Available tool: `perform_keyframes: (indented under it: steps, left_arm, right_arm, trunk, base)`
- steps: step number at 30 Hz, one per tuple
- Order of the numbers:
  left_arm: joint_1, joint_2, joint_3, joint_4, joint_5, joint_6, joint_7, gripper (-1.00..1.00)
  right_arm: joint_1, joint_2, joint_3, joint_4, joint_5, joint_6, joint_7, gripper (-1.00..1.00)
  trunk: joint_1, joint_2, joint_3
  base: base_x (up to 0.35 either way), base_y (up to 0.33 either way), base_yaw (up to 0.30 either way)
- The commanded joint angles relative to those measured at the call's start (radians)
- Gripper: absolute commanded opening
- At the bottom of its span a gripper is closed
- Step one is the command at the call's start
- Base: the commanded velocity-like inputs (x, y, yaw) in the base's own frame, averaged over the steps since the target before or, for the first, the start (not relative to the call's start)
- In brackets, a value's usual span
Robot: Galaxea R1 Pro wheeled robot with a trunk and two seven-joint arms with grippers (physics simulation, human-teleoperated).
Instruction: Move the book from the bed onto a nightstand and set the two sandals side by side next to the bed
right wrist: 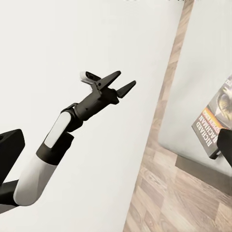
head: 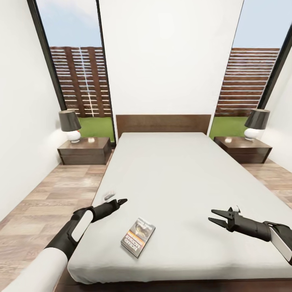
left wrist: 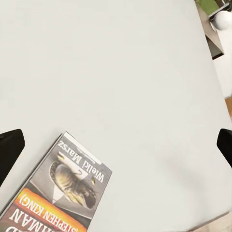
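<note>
The book (head: 138, 236) lies flat on the pale grey bed (head: 182, 178), near its foot and left of centre, dark cover up with an orange band. My left gripper (head: 123, 200) hovers open over the mattress just up and left of the book, which also fills a corner of the left wrist view as the book (left wrist: 58, 193). My right gripper (head: 211, 215) stands open over the bed's right side, well apart from the book, fingers pointing towards it. The right wrist view shows the left gripper (right wrist: 121, 84) open and the book (right wrist: 215, 123) at the bed's edge. The sandals are out of view.
A dark brown nightstand (head: 91, 145) with a lamp (head: 70, 125) stands left of the headboard, and another nightstand (head: 237, 145) with a lamp (head: 255, 123) at the right. Wood-plank floor (head: 44, 202) runs along both sides of the bed. White walls and tall windows close the room.
</note>
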Motion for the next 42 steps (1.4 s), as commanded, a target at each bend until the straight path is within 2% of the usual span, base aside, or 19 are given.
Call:
perform_keyframes:
  steps: [1,8,23,42]
  left_arm:
    - [-0.001,0.001,0.003,0.000,0.006,0.003,0.000,1.00]
    - [-0.001,0.000,0.014,0.001,0.009,0.001,0.002,1.00]
    - [-0.001,-0.007,0.014,0.001,0.013,0.000,0.000,1.00]
    - [-0.001,-0.007,0.014,0.001,0.013,-0.001,0.000,1.00]
  right_arm:
    - [-0.001,-0.001,0.005,0.000,-0.007,0.009,0.001,1.00]
    - [-0.001,-0.001,0.005,0.000,-0.007,0.009,0.001,1.00]
    - [-0.001,0.000,0.005,0.000,-0.007,0.009,0.001,1.00]
    - [-0.001,0.000,0.005,-0.001,-0.007,0.009,0.004,1.00]
  trunk:
    - [0.000,-0.001,-0.001]
    - [0.000,-0.001,-0.001]
    - [0.000,-0.001,-0.001]
    - [0.073,-0.134,-0.061]
  base:
    - [0.143,-0.127,0.000]
    - [0.144,-0.129,0.000]
    - [0.007,-0.007,0.000]
    - [0.000,0.000,0.000]
